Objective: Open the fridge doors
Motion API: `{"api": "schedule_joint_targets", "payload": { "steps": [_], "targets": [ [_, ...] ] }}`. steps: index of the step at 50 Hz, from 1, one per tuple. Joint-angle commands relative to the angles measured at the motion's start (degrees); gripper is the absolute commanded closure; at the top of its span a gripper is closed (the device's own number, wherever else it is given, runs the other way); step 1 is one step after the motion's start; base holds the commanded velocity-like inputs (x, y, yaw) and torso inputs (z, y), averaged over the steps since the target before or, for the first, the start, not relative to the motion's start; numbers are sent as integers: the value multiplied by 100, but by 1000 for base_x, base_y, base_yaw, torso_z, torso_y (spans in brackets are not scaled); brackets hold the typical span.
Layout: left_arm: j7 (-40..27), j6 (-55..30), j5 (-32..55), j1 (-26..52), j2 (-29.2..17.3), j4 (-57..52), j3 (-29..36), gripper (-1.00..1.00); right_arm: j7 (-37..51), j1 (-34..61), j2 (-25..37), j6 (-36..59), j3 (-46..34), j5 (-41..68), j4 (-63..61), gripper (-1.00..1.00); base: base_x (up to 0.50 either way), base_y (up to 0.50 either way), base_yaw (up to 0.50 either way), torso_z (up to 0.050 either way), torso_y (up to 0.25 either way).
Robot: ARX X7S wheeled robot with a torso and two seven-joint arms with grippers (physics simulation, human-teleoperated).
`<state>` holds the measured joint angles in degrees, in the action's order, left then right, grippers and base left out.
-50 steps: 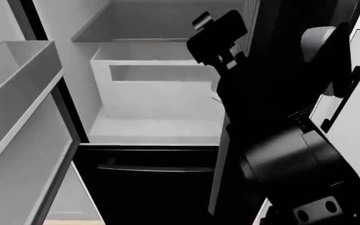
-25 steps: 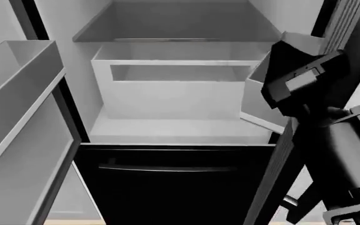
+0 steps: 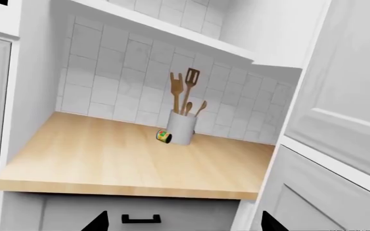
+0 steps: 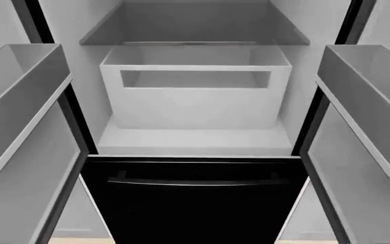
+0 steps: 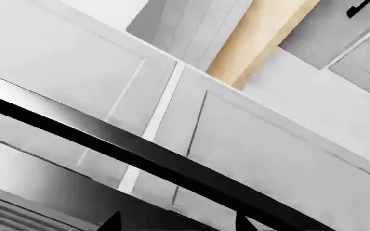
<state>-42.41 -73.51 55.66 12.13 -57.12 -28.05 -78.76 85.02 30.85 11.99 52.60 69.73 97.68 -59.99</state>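
Note:
Both fridge doors stand swung wide in the head view. The left door [image 4: 19,173] and the right door [image 4: 364,193] show their light grey inner faces, each with a box-shaped bin. Neither arm appears in the head view. In the left wrist view my left gripper [image 3: 183,226] is open, only its dark fingertips [image 3: 100,222] showing, aimed at a kitchen counter away from the fridge. My right gripper [image 5: 177,225] is open too. A glossy black bar [image 5: 146,156], a fridge door edge or handle, crosses just beyond its fingertips [image 5: 112,222].
Inside the fridge are a grey shelf [image 4: 195,41] and a white open-fronted bin [image 4: 195,101]. Below is a wide black drawer front [image 4: 195,208] with a horizontal handle. A wooden counter [image 3: 127,163] carries a utensil pot [image 3: 181,129] and a small can [image 3: 164,136]. White cabinet doors [image 5: 256,144] are behind the black bar.
My right arm has swung out of the head view to the right. The right fridge door went from nearly edge-on to fully open, its inner face and bin now showing.

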Motion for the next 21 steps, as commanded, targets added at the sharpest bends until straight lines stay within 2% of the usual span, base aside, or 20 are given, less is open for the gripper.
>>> {"api": "schedule_joint_targets", "payload": {
  "steps": [1,3,6,13,21],
  "targets": [
    [-94,-4,62,49,11,-32,87,-100,497,-299,545,1436,3929,-944,0,-100,0,0,0,0,0],
    [-140,-27,112,97,-8,-42,107,-100,497,-497,454,1304,4227,-744,4,-100,0,0,0,0,0],
    [-181,-10,139,128,-4,-48,180,-100,497,-635,461,1127,4185,-758,6,-100,0,0,0,0,0],
    [-136,41,99,87,0,-10,192,-100,497,75,737,1826,3939,-798,0,-100,0,0,0,0,0],
    [-51,4,67,-3,-6,-4,34,-100,497,343,831,2116,3888,-770,0,-100,0,0,0,0,0]
  ]
}}
